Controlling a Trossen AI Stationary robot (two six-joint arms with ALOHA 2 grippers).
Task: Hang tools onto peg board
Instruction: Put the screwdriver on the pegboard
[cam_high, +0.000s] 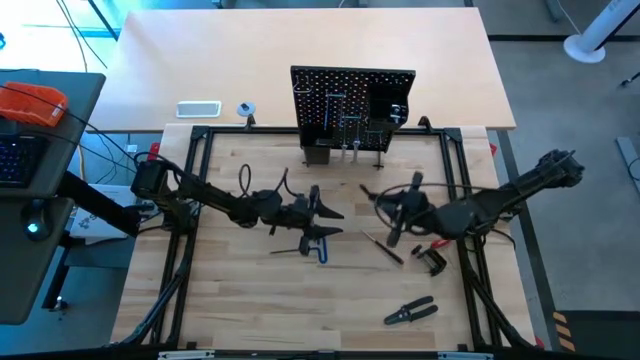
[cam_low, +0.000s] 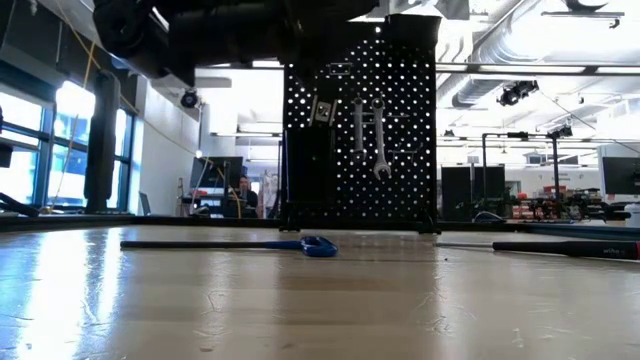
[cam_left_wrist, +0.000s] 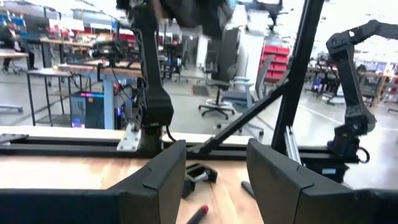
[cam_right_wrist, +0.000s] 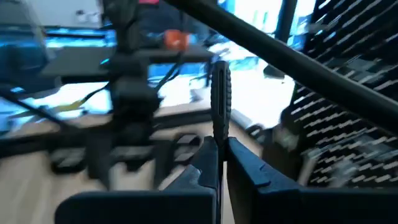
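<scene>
The peg board (cam_high: 350, 105) stands upright at the table's far middle, with silver wrenches (cam_low: 380, 140) hanging on it. My right gripper (cam_right_wrist: 219, 152) hovers in front of it, right of centre (cam_high: 383, 205), shut on a thin black-handled screwdriver (cam_right_wrist: 219, 93). My left gripper (cam_left_wrist: 214, 180) is open and level at mid-table (cam_high: 330, 222), with nothing between its fingers. The blue-handled bent key (cam_high: 320, 250) lies flat just on its near side. Another screwdriver (cam_high: 385, 248), the red-and-black clamp (cam_high: 432, 258) and the pliers (cam_high: 410, 312) lie on the right half. My right gripper pinches the screwdriver between its two fingers at the lower end of the black ribbed handle (cam_right_wrist: 219, 138). The handle sticks out past the fingertips, roughly in line with them. The tool is lifted clear of the table; the rest of it is hidden behind the fingers.
A black frame (cam_high: 200, 135) runs around the wooden table. Behind the peg board a white tray (cam_high: 198, 109) and a small tape roll (cam_high: 245, 109) sit on the far table. Bare wood lies toward the near left.
</scene>
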